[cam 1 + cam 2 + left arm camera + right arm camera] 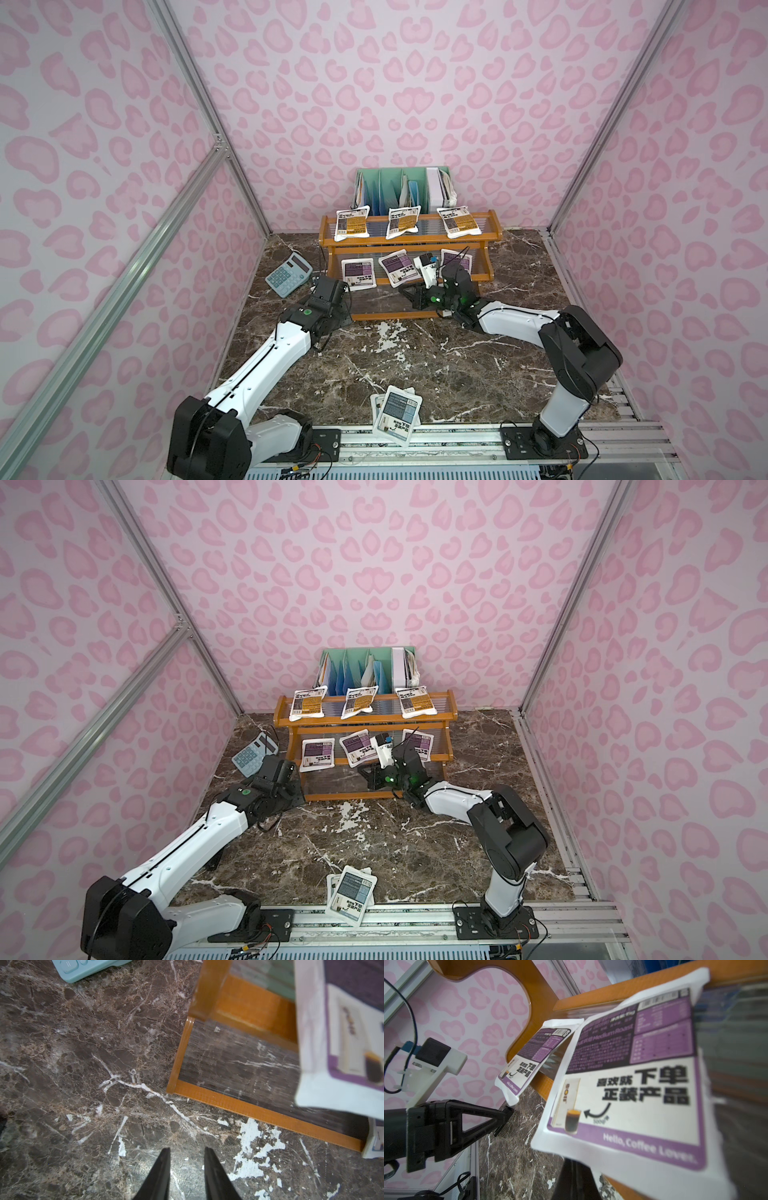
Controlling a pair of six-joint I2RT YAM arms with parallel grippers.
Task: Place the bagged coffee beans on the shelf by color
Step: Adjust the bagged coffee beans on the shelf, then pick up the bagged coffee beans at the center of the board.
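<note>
Two of the three colours look done, by my reading. The shelf (386, 316) stands at the back of the surface (457, 365); its top tier carries the three yellow-orange pouches (402, 222) side by side, labels up; the middle tier carries the three purple pouches (358, 272), the right-hand one partly hidden behind the right arm; the bottom tier (386, 301) holds one grey-blue pouch at its right end, mostly hidden by the right arm.

What is left is the other grey-blue pouches (397, 415). They lie in a loose stack at the near edge of the surface, overlapping the metal rail between the arm bases, well apart from the shelf; one lies label up on top and at least one more peeks out beneath it; whether there is a third in the stack I cannot make out.

The right pincer (407, 293) sits over the bottom tier, just below the front edge of the middle purple pouch (397, 266), which hangs tilted over the front rail of its tier; its jaws are closed together. The right wrist view shows that pouch's white seam right above the fingers; whether the seam is nipped between them or merely touched I cannot tell; this pouch may want a last straightening.

The left pincer (187, 1150) hovers low over bare surface just beside the shelf's left front corner, jaws partly apart with nothing between them.

I judge roughly two thirds done; the remaining step is to carry the other grey-blue pouches to the bottom tier.
</note>
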